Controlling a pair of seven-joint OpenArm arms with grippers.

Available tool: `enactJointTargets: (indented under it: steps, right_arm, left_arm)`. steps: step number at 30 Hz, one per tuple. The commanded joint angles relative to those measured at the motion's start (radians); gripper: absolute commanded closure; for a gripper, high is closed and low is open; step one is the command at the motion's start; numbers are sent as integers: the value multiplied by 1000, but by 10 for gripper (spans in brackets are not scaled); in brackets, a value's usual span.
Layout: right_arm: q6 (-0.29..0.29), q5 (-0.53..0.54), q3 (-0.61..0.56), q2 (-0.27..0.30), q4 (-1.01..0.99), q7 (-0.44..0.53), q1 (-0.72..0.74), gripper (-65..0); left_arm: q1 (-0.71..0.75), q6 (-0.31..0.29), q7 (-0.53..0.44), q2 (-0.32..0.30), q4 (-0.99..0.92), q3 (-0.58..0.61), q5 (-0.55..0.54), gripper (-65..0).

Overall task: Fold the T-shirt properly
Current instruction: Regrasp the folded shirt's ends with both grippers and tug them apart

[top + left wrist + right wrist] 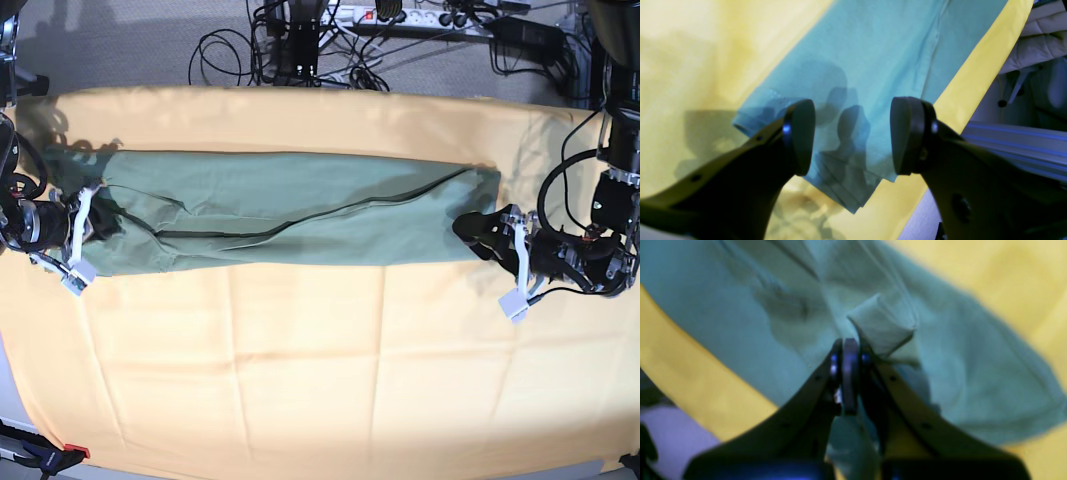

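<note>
The sage-green T-shirt lies folded lengthwise into a long strip across the yellow-orange cloth. In the base view my right gripper is at the strip's left end. The right wrist view shows this gripper shut on a raised fold of the T-shirt. My left gripper is at the strip's right end. In the left wrist view its jaws stand part open well above a corner of the T-shirt, with nothing between them.
The yellow-orange cloth covers the whole table. Cables and a power strip lie on the floor behind it. Off the table edge are a metal rail and pale quilted fabric.
</note>
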Motion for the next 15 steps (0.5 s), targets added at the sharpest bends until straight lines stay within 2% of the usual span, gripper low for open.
enactJointTargets:
  steps: [1,9,15]
  right_arm:
    - [5,10,10,23,11,13,23,0]
    - [5,-92,10,23,6,34,23,0]
    - [5,-94,10,26,-22,32,23,0]
  left_arm:
    - [-26,-6,-11,-19,11,-12,-20,-375]
    - [-28,-6,-10,-19,11,-13,-20,-375]
    - [-34,-6,-10,-42,11,-13,-28,-375]
